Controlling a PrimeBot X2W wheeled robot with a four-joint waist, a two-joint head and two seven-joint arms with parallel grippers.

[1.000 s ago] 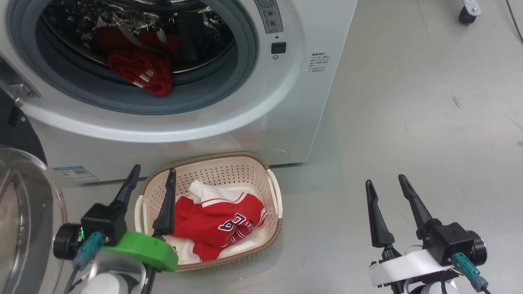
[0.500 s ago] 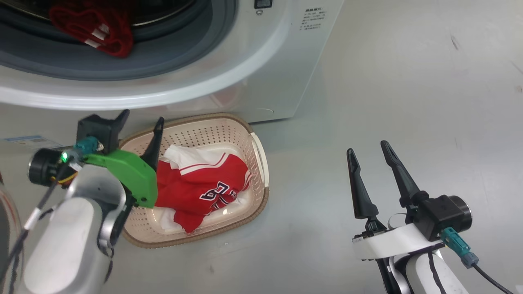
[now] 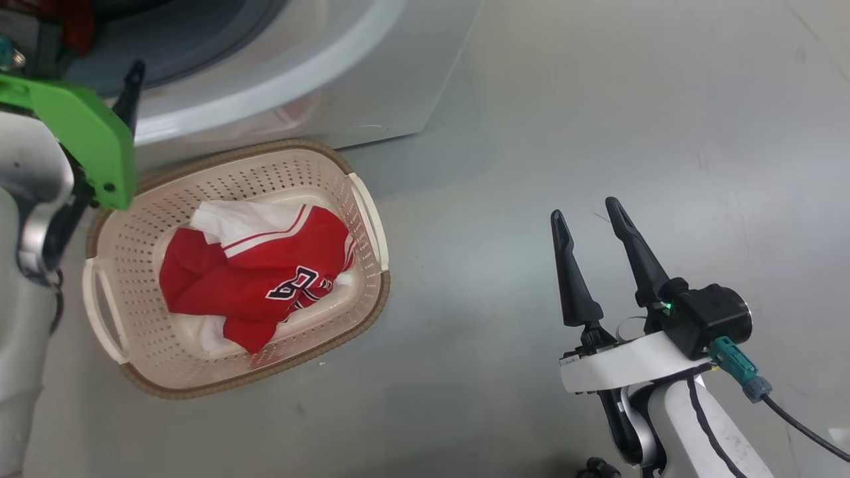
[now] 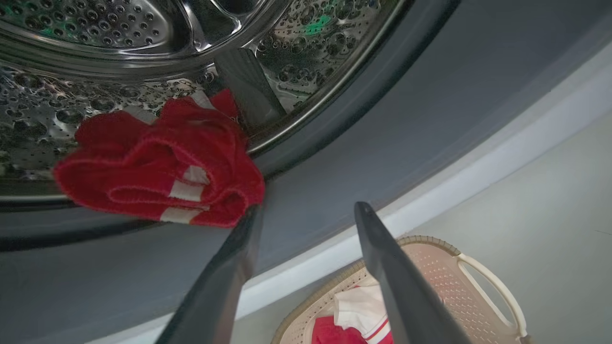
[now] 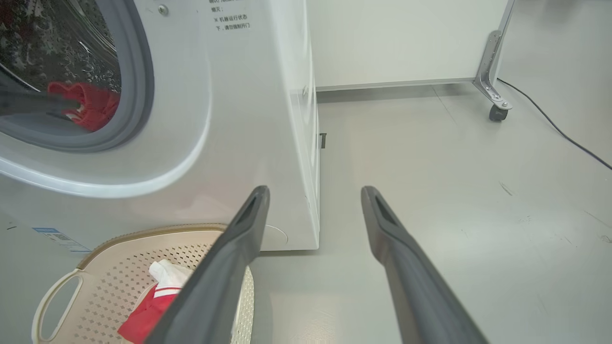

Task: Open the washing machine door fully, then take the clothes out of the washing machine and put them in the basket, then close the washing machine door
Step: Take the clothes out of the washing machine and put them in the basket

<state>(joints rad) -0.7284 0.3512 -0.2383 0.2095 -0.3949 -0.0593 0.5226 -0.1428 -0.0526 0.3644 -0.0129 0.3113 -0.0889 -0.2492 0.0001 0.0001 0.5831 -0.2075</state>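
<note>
The washing machine (image 5: pixel 229 119) stands with its opening uncovered; the washing machine door is out of view. Red clothes (image 4: pixel 158 177) with white trim lie bunched on the drum's front lip, over the grey gasket (image 4: pixel 382 124). My left gripper (image 4: pixel 307 208) is open just below and right of that bunch, one fingertip close to its edge, nothing between the fingers. On the floor in front of the washer, the cream basket (image 3: pixel 362 219) holds a red jersey (image 3: pixel 259 279) with dark lettering. My right gripper (image 3: pixel 584 209) hovers open and empty over bare floor, right of the basket.
My left arm's green mount (image 3: pixel 86 133) hangs over the basket's far left corner. A metal leg on a caster (image 5: pixel 492 91) and a black cable (image 5: pixel 564 138) lie far right of the washer. The grey floor (image 3: pixel 597 99) stretches to the right.
The head camera has swung down and right, so the whole picture shifted. My left gripper came down from over the basket to the drum opening, staying open. The right gripper stayed open.
</note>
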